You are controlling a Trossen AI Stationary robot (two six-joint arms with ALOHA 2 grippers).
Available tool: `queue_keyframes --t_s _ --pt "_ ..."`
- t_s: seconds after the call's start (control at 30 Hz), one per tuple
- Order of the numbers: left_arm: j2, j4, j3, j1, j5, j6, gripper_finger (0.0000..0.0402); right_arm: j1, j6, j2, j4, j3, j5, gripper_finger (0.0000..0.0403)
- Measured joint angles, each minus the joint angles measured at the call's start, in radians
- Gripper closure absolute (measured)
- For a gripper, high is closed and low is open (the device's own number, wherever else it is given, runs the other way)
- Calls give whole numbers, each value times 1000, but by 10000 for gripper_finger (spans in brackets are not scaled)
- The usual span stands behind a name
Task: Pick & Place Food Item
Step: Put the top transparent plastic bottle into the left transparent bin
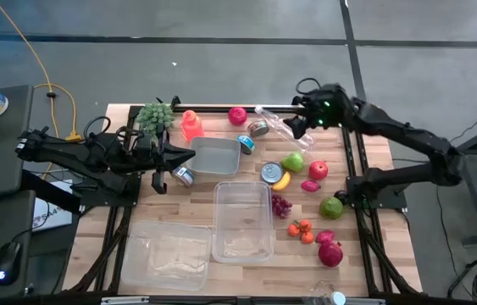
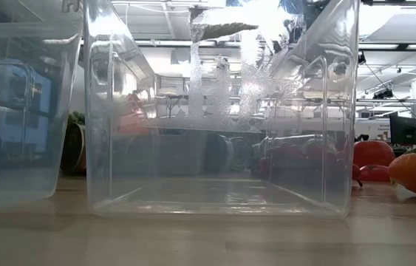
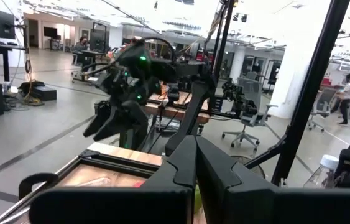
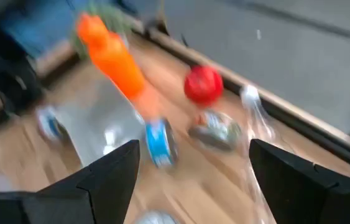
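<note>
Fruit lies on the right half of the wooden table (image 1: 374, 152): a green pear (image 1: 292, 162), a banana (image 1: 281, 180), a red apple (image 1: 318, 170), grapes (image 1: 281, 205) and tangerines (image 1: 301, 229). Another red apple (image 1: 237, 116) (image 4: 203, 84) rests at the far edge. My right gripper (image 1: 296, 124) (image 4: 193, 180) hangs open above the far right of the table, over a clear bottle (image 1: 285, 127), and touches nothing. My left gripper (image 1: 170, 161) (image 3: 195, 168) is shut, holds nothing, and stays raised at the table's left.
An orange bottle (image 1: 191, 124) (image 4: 109, 56) and a plant (image 1: 155, 116) stand at the table's far left; a grey tray (image 1: 215, 156) and several cans, such as one blue can (image 1: 246, 144) (image 4: 160, 143), stand mid-table. Two clear bins (image 1: 242, 220) (image 1: 170, 254) sit near the front, and one (image 2: 222, 111) fills the low view.
</note>
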State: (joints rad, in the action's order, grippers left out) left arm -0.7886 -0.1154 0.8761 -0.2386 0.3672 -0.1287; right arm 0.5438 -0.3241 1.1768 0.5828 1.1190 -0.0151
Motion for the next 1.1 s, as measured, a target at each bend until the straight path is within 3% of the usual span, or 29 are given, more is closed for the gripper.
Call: queue_keyframes --t_s 0.17,0.37,1.1 --pt "-1 0 0 0 0 -5 401 37 111 207 260 229 -75 108" --pt "-1 6 0 0 -1 -58 401 49 146 352 303 347 -38 108" --pt "-1 32 0 35 -2 -58 401 34 108 287 409 348 16 108"
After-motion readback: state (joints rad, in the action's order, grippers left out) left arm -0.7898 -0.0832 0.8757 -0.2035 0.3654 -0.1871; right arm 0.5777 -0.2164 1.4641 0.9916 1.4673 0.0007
